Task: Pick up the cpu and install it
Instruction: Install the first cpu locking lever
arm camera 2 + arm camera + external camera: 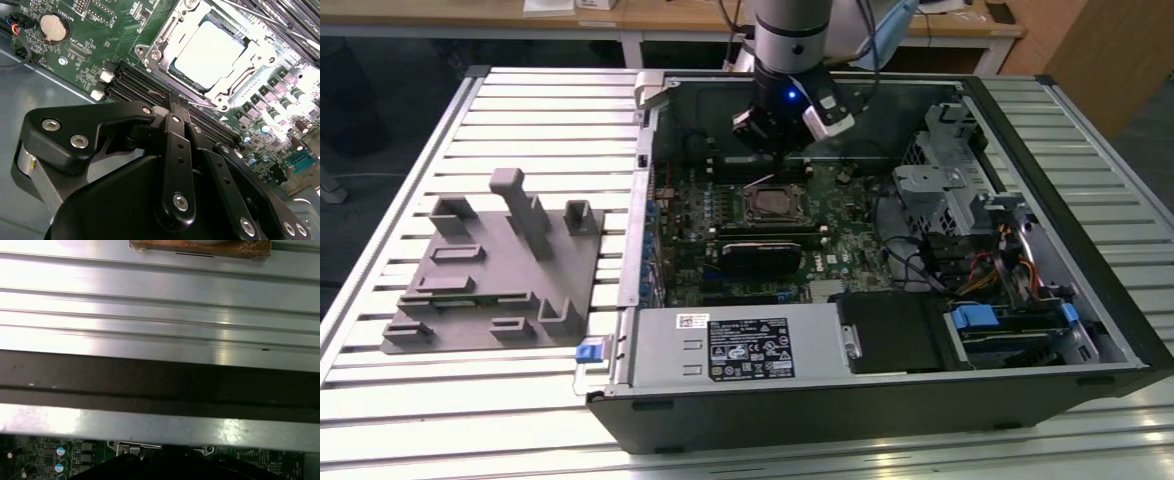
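The cpu (212, 52) is a flat square chip with a shiny silver top. It lies inside the metal frame of the motherboard socket (150, 55), in the open computer case (881, 400). In the exterior view the cpu (774, 203) sits mid-board. My gripper (767, 158) hangs above the board, just beyond the socket's far side and apart from the chip. In the second wrist view the black fingers (172, 120) come together to a narrow tip, so my gripper (174, 100) is shut with nothing in it.
A grey fixture block (494, 270) with slots stands on the slatted table at the exterior view's left. Inside the case are a black block (754, 255), a power supply (734, 345), drive cages (974, 210) and memory slots (135, 87). The case wall (160, 380) runs close by.
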Tool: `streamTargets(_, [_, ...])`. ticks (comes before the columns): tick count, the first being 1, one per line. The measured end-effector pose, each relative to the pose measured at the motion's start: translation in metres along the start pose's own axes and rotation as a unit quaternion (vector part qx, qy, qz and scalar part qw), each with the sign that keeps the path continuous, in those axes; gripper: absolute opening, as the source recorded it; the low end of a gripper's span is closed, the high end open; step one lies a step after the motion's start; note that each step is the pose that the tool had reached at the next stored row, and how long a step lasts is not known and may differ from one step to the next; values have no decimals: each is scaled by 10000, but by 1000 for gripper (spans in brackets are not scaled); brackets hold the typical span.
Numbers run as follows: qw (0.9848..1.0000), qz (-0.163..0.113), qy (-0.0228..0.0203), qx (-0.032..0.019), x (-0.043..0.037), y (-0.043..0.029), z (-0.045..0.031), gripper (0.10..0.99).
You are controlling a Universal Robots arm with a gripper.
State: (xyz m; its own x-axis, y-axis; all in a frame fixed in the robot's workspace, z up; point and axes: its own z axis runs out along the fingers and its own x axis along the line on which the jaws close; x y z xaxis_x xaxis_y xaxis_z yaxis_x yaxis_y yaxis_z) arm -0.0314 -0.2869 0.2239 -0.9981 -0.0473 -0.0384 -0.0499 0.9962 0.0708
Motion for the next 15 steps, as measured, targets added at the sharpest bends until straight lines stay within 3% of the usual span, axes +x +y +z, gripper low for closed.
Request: streamTargets(15, [10000, 2, 11, 0, -82, -15, 153, 106])
